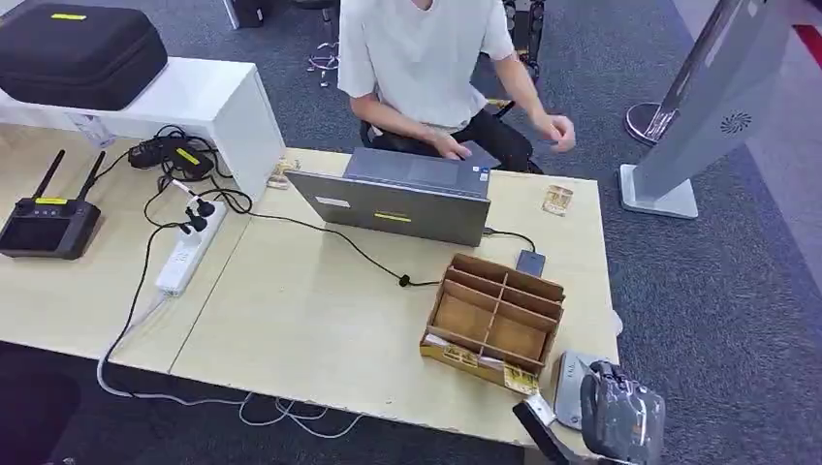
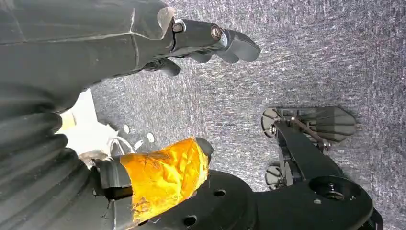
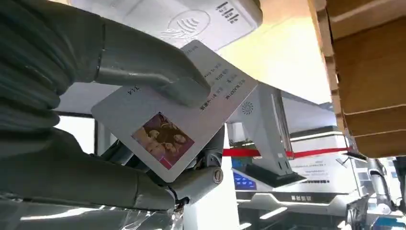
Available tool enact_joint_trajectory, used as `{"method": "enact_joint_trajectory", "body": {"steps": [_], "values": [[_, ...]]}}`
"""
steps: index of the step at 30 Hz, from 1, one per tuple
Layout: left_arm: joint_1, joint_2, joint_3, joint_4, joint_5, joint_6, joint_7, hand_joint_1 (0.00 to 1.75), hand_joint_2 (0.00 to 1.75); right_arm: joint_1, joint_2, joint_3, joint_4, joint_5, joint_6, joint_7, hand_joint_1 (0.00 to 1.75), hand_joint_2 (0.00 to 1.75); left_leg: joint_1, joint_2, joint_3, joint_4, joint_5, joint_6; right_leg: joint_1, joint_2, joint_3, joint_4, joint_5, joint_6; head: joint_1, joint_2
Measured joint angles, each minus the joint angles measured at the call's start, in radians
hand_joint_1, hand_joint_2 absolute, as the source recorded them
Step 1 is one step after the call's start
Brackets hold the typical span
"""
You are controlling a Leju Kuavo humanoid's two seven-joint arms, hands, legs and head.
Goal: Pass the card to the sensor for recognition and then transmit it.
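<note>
R hand pinches one card btw thumb and fingers; thumb covers part of card's print, photo corner clear. One white sensor sits just past the card's far edge; touching or not, can't tell. In head view R hand is cut off at frame bottom, hiding part of sensor. One cardboard organizer beside it. L hand over carpet, fingers apart, holds nothing. Far: one laptop, one person, head cut off.
</note>
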Motion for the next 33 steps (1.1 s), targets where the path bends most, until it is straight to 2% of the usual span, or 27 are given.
{"method": "enact_joint_trajectory", "body": {"steps": [6, 12, 17, 22, 29, 33], "values": [[0.0, 0.002, 0.006, 0.0, -0.031, -0.01, 0.0, 0.0, 1.75, -0.057, -0.005, 0.0, -0.108, 0.009, 0.013, 0.003, 1.75, 1.75, 0.0, 0.001, -0.001, 0.0, 0.0, -0.001, 0.0, 0.002, -0.001, 0.0, 0.001, 0.0, 0.0, 0.0], [-0.002, 0.01, 0.006, 0.0, -0.06, -0.022, 0.0, 0.0, 1.75, -0.285, -0.023, 0.002, -0.242, 0.041, 0.131, 0.013, 1.75, 1.75, 0.0, 0.003, -0.003, 0.0, 0.005, 0.0, 0.0, 0.004, -0.003, 0.0, 0.006, 0.001, 0.0, 0.0], [-0.005, 0.015, 0.006, 0.0, -0.084, -0.038, -0.004, 0.0, 1.75, -0.489, -0.027, 0.045, -0.251, 0.089, 0.219, 0.07, 1.75, 1.75, 0.0, 0.003, -0.004, 0.0, 0.008, -0.001, 0.0, 0.004, -0.004, 0.001, 0.008, 0.0, 0.0, 0.0], [-0.009, 0.018, 0.006, 0.0, -0.101, -0.055, -0.024, 0.0, 1.75, -0.662, -0.026, 0.11, -0.165, 0.132, 0.254, 0.132, 1.75, 1.75, 0.0, 0.001, -0.005, 0.0, 0.01, -0.001, 0.0, 0.003, -0.005, 0.001, 0.009, 0.0, 0.0, 0.0], [-0.014, 0.019, 0.006, 0.0, -0.139, -0.066, -0.034, 0.0, 1.75, -0.889, 0.011, 0.188, 0.078, 0.14, 0.298, 0.242, 1.75, 1.75, 0.0, 0.002, -0.006, 0.0, 0.01, -0.001, 0.0, 0.003, -0.006, 0.002, 0.01, -0.001, 0.0, 0.0], [-0.014, 0.021, 0.006, 0.0, -0.148, -0.072, -0.039, 0.0, 1.75, -0.975, 0.019, 0.283, 0.224, 0.14, 0.299, 0.287, 1.75, 1.75, 0.0, 0.001, -0.006, 0.0, 0.01, -0.001, 0.0, 0.003, -0.006, 0.002, 0.01, -0.001, 0.0, 0.0]]}}
